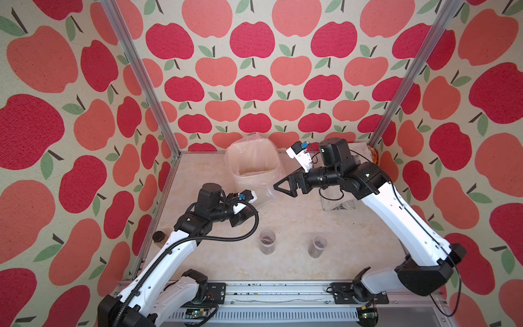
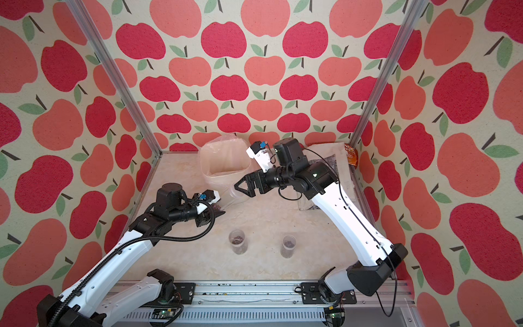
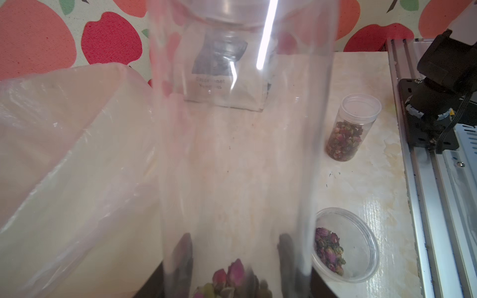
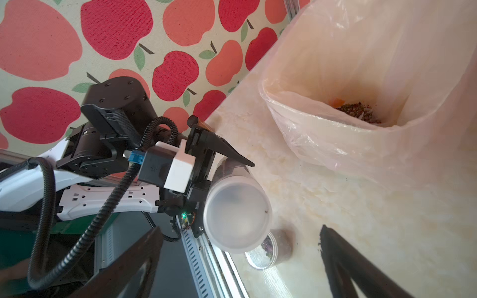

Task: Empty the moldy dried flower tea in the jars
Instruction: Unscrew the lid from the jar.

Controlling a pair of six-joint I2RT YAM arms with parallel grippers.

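My left gripper (image 1: 250,207) is shut on a clear jar (image 1: 264,196) held lying on its side, round end toward the lined bin (image 1: 254,170). Through its wall, pink-green dried flower tea (image 3: 229,276) lies between the fingers (image 3: 184,249). My right gripper (image 1: 278,186) stands open just off that round end (image 4: 237,216), touching nothing. I cannot tell whether a lid is on it. Two more jars (image 1: 267,241) (image 1: 317,245) stand upright near the table's front, each with tea (image 3: 344,139) (image 3: 329,247) at the bottom.
The cream bin with plastic liner (image 4: 335,139) stands at the back centre, dark crumbs (image 4: 361,114) at its bottom. A printed clear sheet (image 1: 338,202) lies under my right arm. A black cap (image 1: 158,235) sits just inside the left frame. The metal rail (image 1: 268,291) runs along the front.
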